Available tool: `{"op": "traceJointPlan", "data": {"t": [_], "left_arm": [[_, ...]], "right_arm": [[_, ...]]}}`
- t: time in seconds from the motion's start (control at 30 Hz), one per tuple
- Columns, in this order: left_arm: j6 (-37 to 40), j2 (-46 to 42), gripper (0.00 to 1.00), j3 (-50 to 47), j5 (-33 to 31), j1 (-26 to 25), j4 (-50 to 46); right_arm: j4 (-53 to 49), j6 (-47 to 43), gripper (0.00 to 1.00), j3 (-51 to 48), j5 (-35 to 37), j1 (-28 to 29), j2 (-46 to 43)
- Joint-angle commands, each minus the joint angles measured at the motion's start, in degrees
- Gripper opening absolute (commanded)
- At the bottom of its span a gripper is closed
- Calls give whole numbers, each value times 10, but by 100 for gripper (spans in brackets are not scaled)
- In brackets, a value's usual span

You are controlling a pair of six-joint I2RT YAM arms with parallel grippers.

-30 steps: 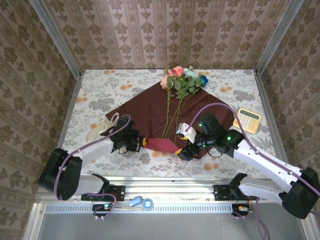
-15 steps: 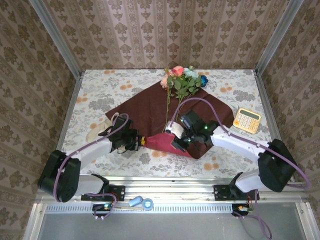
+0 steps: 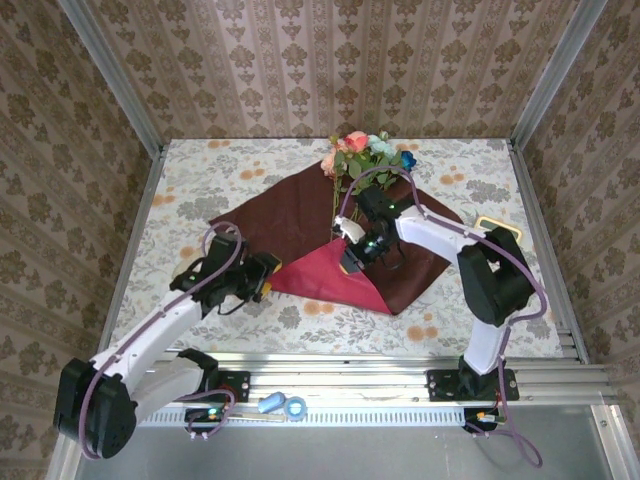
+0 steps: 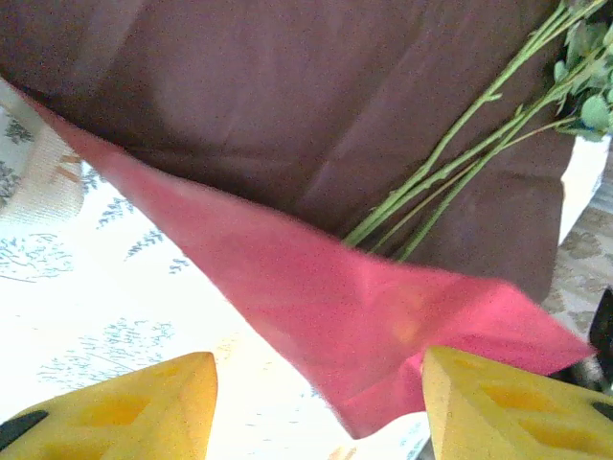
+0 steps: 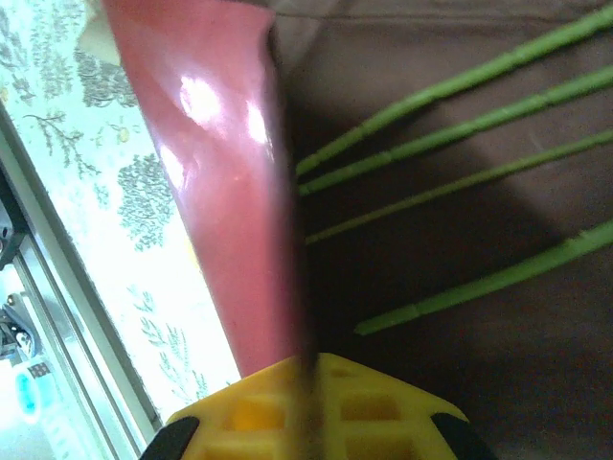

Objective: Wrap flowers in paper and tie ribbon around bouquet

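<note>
crimson paper (image 5: 225, 192) corner clamped in right hand (image 5: 306, 381), flap over stems of flowers (image 3: 365, 155); left hand (image 4: 319, 388) apart, paper just ahead.

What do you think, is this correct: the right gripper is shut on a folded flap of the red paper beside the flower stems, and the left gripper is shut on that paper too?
Not quite. The left gripper is open: in the left wrist view its yellow fingers stand apart and pinch nothing. The rest holds: the right gripper is shut on the folded flap of the red paper beside the flower stems.
</note>
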Motion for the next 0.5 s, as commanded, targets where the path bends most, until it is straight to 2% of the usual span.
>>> {"op": "traceJointPlan", "data": {"t": [0.0, 0.13, 0.47], "left_arm": [[78, 4, 56, -28, -7, -8, 26], [119, 35, 52, -28, -7, -19, 38], [175, 85, 54, -58, -40, -24, 120]], "right_arm": [[-49, 22, 0, 32, -25, -11, 23], [-46, 34, 0, 58, -14, -17, 51], [-68, 41, 0, 108, -22, -38, 113]]}}
